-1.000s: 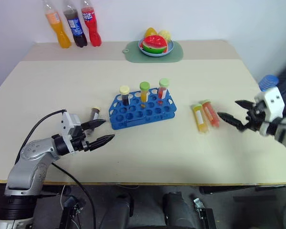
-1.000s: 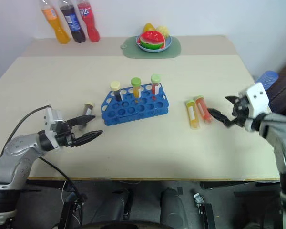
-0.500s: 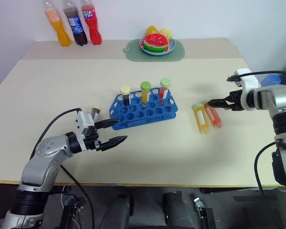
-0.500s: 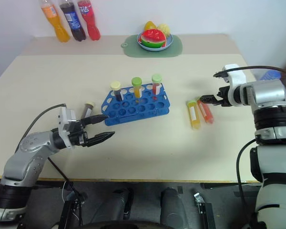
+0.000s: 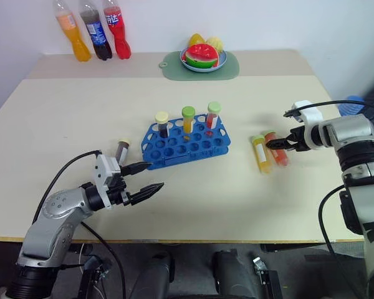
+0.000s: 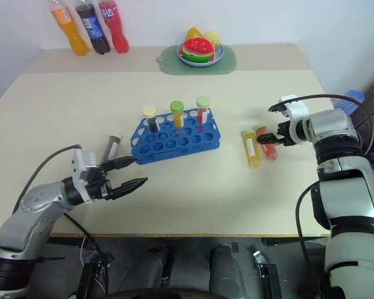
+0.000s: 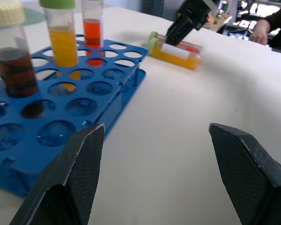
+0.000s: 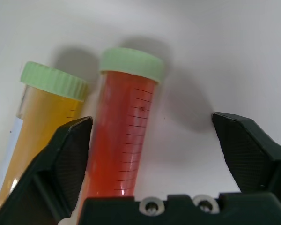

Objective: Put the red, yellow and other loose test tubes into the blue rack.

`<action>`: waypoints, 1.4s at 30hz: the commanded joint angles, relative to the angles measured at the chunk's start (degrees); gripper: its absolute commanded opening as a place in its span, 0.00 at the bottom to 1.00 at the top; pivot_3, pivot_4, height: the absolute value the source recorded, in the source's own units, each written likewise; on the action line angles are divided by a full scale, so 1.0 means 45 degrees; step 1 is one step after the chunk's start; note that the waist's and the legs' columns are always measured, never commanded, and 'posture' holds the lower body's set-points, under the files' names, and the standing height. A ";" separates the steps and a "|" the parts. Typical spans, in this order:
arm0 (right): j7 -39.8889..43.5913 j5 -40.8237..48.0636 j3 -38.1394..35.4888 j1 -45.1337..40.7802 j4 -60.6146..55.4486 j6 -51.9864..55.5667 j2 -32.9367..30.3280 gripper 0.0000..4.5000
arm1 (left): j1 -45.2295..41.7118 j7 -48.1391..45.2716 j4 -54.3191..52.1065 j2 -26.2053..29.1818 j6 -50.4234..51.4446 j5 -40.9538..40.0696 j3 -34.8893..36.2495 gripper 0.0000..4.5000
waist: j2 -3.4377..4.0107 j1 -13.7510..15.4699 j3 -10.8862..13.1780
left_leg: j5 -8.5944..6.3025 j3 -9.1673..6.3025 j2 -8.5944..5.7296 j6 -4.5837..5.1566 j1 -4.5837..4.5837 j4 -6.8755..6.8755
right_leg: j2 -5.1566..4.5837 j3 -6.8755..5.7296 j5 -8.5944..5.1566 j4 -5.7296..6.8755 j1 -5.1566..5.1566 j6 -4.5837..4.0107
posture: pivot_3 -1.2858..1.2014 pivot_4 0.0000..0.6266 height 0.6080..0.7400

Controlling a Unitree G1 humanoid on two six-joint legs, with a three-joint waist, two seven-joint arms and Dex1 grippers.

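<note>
The blue rack (image 5: 188, 144) stands mid-table with three capped tubes upright in its back row. A loose dark brown test tube (image 5: 123, 149) lies just left of it. The yellow test tube (image 5: 262, 154) and the red test tube (image 5: 278, 149) lie side by side to the right of the rack. My right gripper (image 5: 270, 144) is low over the red tube's cap end, open. In the right wrist view its fingers (image 8: 65, 159) straddle the red tube (image 8: 131, 136), with the yellow tube (image 8: 42, 117) just outside one finger. My left gripper (image 5: 156, 175) hovers open, left of and nearer than the rack, empty.
Three soda bottles (image 5: 93, 34) stand at the back left. A green mat with a plate of fruit (image 5: 202, 57) sits at the back centre. A blue object (image 5: 349, 106) is off the table's right edge. A person's hand (image 7: 260, 30) shows beyond the table.
My right arm swung in from the table's right side and dipped until its fingers straddled the red tube's cap end. The left gripper stayed open and shifted a little to the right.
</note>
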 commanded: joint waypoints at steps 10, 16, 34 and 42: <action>-0.0901 -0.0925 -0.0901 0.0288 0.0080 -0.3022 -0.0447 0.18 | -0.0186 0.0062 -0.0228 -0.0060 0.0074 -0.0138 0.0162 0.84 | 0.0000 0.0016 -0.0003 | 0.0001 0.0001 -0.0004 -0.0001 0.0004 0.0002 | 0.0007 0.0001 0.0003 0.0004 0.0002 -0.0003 | 0.52 0.24 1.00; 0.0350 0.2691 -0.4537 0.2782 -0.4925 -0.6258 0.0301 0.18 | -0.0419 0.0053 0.0098 -0.0254 -0.0089 0.0008 0.0059 0.84 | 0.0004 -0.0014 -0.0001 | 0.0001 -0.0001 0.0001 -0.0001 -0.0001 -0.0007 | 0.0016 0.0000 0.0003 0.0003 -0.0003 -0.0001 | 0.52 0.24 1.00; -0.3346 0.3083 -0.3369 0.6717 -0.9965 -1.0803 0.7260 0.18 | -0.0393 0.0524 0.0455 -0.0776 -0.0317 -0.0016 0.0365 0.84 | 0.0004 -0.0005 -0.0004 | 0.0015 -0.0024 0.0027 -0.0027 0.0057 0.0015 | 0.0014 0.0028 0.0002 0.0134 -0.0025 -0.0009 | 0.52 0.24 1.00; -0.3762 0.2242 -0.3113 0.6579 -0.7046 -1.3156 0.7825 0.18 | -0.0016 0.0976 -0.0200 -0.0806 -0.0141 -0.0285 0.0596 0.84 | 0.0006 -0.0022 -0.0008 | 0.0018 -0.0015 0.0027 -0.0032 0.0065 0.0011 | 0.0014 0.0029 0.0001 0.0149 -0.0034 -0.0011 | 0.52 0.24 1.00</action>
